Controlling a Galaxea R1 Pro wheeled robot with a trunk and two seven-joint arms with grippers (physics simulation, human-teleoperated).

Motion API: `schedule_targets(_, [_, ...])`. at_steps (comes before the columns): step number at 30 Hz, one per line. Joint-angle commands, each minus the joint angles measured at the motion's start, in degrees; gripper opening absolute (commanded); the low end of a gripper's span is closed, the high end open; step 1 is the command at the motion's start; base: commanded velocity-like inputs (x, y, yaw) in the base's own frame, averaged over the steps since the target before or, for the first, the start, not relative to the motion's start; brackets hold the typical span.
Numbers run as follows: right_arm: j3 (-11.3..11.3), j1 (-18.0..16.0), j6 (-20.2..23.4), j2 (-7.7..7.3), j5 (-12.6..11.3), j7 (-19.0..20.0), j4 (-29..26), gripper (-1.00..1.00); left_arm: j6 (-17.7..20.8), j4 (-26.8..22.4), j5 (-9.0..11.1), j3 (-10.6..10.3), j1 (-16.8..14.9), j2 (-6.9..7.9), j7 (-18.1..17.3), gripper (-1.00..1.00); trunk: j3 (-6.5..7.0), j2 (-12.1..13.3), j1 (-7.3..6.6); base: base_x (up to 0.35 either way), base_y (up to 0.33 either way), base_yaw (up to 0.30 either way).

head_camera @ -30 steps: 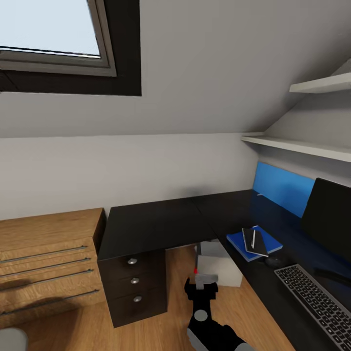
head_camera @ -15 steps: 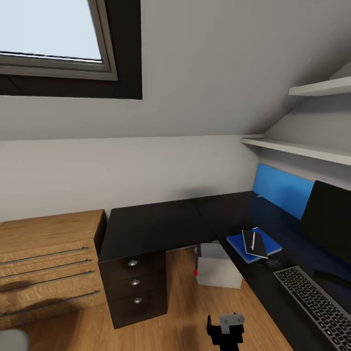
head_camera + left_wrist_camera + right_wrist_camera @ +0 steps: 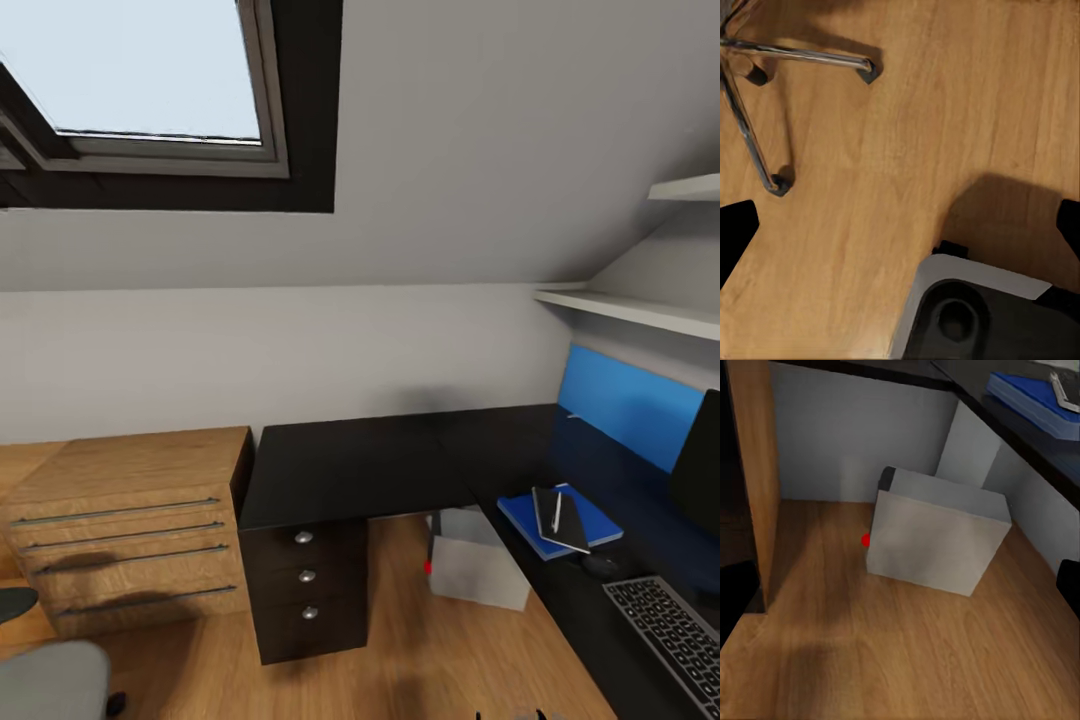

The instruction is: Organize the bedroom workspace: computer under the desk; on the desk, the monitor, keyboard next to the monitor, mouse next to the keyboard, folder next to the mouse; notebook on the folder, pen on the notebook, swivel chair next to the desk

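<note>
Your desk (image 3: 350, 465) carried most of the job: the folder (image 3: 590, 520) lay on the right wing, with the notebook (image 3: 560, 522) on it and the pen (image 3: 557, 512) on top, so that stack read as done. Mouse (image 3: 600, 566) sat just beside the folder, keyboard (image 3: 672, 632) next to it, monitor (image 3: 700, 465) at the frame edge. Computer (image 3: 937, 540) stood on the floor under the desk, where it belongs. The swivel chair (image 3: 50, 680) sat well apart from the desk, its star base (image 3: 765, 90) on bare planks; judged the one step left. Left gripper (image 3: 900, 229) and right gripper (image 3: 900, 600): fingertips showed only at the picture edges, wide apart, holding nothing.
</note>
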Motion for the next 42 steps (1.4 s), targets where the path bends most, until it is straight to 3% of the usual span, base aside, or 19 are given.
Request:
schedule_targets(1, [0.4,0.5,-1.5,0.20,-0.3,-0.3,0.1,1.00,-4.8,1.5,0.4,-0.7,0.0,0.00,0.2,1.00,0.13,0.4,-0.21,0.000,0.000,0.279])
schedule_targets(3, [0.4,0.7,-2.4,0.73,-0.3,-0.4,0.1,1.00,-10.4,3.3,0.4,-0.9,0.0,-0.62,0.2,1.00,0.48,1.2,-0.64,0.000,0.000,0.279])
schedule_targets(4, [0.4,0.9,-2.8,1.17,-0.3,-0.4,0.1,1.00,-15.7,5.2,0.3,-1.1,0.0,-1.52,0.2,1.00,0.66,1.6,-0.86,0.000,0.000,0.279])
schedule_targets(5, [0.2,1.0,-3.2,1.37,-0.4,-0.5,0.1,1.00,-23.2,8.2,-1.5,-1.4,0.1,-2.31,0.2,1.00,0.66,1.6,-0.86,0.000,0.000,0.279])
schedule_targets(9, [0.2,1.0,-3.4,1.52,-0.6,-0.8,0.0,1.00,-28.0,10.3,-4.2,-1.6,0.1,-2.65,0.4,1.00,0.66,1.6,-0.86,0.000,0.000,0.279])
schedule_targets(25, [0.2,1.0,-3.4,1.71,-0.7,-3.1,0.0,1.00,-28.2,10.5,-4.3,-1.7,0.1,-2.66,0.6,1.00,0.45,1.6,-0.86,-0.217,-0.134,0.279])
schedule_targets(42, [0.1,1.0,-3.4,1.66,-0.7,-3.7,-0.2,1.00,-28.1,10.5,-4.3,-1.7,0.1,-2.57,0.6,1.00,0.00,1.6,-0.86,-0.012,-0.011,0.279])
